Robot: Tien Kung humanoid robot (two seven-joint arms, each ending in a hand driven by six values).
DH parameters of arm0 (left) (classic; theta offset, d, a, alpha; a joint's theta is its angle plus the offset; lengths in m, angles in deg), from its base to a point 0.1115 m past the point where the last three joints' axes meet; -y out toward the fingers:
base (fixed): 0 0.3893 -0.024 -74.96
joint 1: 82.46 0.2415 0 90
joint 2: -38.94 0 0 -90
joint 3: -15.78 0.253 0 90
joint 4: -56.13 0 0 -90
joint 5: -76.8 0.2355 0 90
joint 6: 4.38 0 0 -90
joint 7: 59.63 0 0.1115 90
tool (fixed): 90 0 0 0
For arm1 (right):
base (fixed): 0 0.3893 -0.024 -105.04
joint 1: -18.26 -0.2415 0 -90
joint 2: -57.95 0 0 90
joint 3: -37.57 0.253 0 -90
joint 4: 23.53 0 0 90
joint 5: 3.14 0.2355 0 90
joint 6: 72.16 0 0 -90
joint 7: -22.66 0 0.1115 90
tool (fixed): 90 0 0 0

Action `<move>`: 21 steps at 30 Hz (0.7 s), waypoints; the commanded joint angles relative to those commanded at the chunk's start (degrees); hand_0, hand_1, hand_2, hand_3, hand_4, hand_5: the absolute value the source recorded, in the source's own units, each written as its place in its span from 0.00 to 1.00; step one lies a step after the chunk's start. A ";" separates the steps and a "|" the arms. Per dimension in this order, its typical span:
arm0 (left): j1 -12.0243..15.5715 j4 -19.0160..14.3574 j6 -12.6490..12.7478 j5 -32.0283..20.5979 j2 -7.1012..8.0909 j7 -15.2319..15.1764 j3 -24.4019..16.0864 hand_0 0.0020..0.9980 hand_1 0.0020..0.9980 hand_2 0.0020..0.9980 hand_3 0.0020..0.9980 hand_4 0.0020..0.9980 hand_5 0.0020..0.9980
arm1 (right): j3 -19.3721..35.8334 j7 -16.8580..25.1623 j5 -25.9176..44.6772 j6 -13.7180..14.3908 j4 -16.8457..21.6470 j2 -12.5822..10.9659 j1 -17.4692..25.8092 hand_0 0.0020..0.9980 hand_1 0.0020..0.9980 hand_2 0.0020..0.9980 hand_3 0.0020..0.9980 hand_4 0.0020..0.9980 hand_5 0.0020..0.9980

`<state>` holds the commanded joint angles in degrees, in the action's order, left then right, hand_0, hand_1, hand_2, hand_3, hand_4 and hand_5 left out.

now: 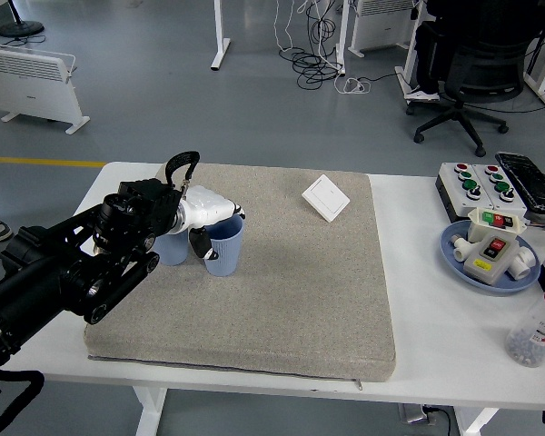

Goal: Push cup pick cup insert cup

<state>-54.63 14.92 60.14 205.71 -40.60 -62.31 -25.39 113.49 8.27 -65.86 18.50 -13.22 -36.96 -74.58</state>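
Two light blue cups stand on the grey mat [300, 291] at its left side. One cup [225, 247] is nearer the middle; the second cup [172, 249] stands just left of it, mostly hidden by my arm. My left hand [209, 221] reaches in from the left and its white fingers curl over the rim of the nearer cup, thumb against its left side. The cup stands upright on the mat. My right hand is out of view.
A white wall switch [326, 197] lies at the mat's far edge. At the right stand a button box [477, 184], a blue plate [454, 250] with switch parts, a black device [530, 179] and a clear bottle [537, 329].
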 joint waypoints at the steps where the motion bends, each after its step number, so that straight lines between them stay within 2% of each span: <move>1: 0.03 0.01 0.40 0.13 0.01 -0.33 -0.02 0.48 0.66 0.82 0.70 0.66 0.03 | 0.00 0.00 0.01 0.01 0.00 0.01 0.03 0.69 0.60 0.61 0.55 0.10 0.44; 2: 0.05 -0.03 0.82 0.31 0.04 -0.62 0.01 0.45 0.56 0.61 0.54 0.44 0.00 | 0.00 0.01 0.01 0.02 0.00 0.02 0.07 0.69 0.60 0.61 0.54 0.10 0.44; 7: 0.29 -0.44 2.18 0.21 0.22 -1.82 -0.49 0.45 0.56 0.61 0.54 0.44 0.00 | -0.04 0.03 0.08 0.03 0.00 0.02 0.15 0.69 0.60 0.61 0.54 0.10 0.44; 8: 0.36 -0.51 2.37 0.08 0.20 -1.99 -0.80 0.45 0.51 0.50 0.46 0.31 0.00 | -0.02 0.03 0.11 0.05 0.00 0.03 0.16 0.69 0.60 0.61 0.54 0.10 0.44; 13: 0.70 -1.86 2.09 -1.82 0.58 -2.02 -2.63 0.45 0.51 0.50 0.46 0.31 0.00 | -0.05 0.08 0.28 0.05 0.00 0.04 0.10 0.69 0.60 0.61 0.54 0.10 0.44; 14: 0.74 -2.40 1.78 -2.24 0.77 -1.86 -3.00 0.44 0.48 0.47 0.43 0.37 0.00 | -0.02 0.10 0.31 0.06 0.00 0.04 0.08 0.69 0.60 0.61 0.54 0.10 0.44; 16: 0.79 -3.72 1.06 -2.92 1.19 -1.44 -3.78 0.44 0.48 0.47 0.43 0.37 0.00 | 0.02 0.13 0.38 0.07 0.00 0.05 0.03 0.69 0.60 0.61 0.54 0.10 0.43; 21: 0.30 -9.87 -2.65 -2.92 2.99 1.52 -7.19 0.44 0.46 0.45 0.42 0.36 0.00 | -0.03 0.29 0.88 0.12 0.00 -0.01 -0.05 0.69 0.60 0.61 0.54 0.10 0.44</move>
<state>-54.33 5.05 57.49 202.80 -37.61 -60.79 -32.58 113.45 8.56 -64.98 18.62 -13.22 -36.97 -74.63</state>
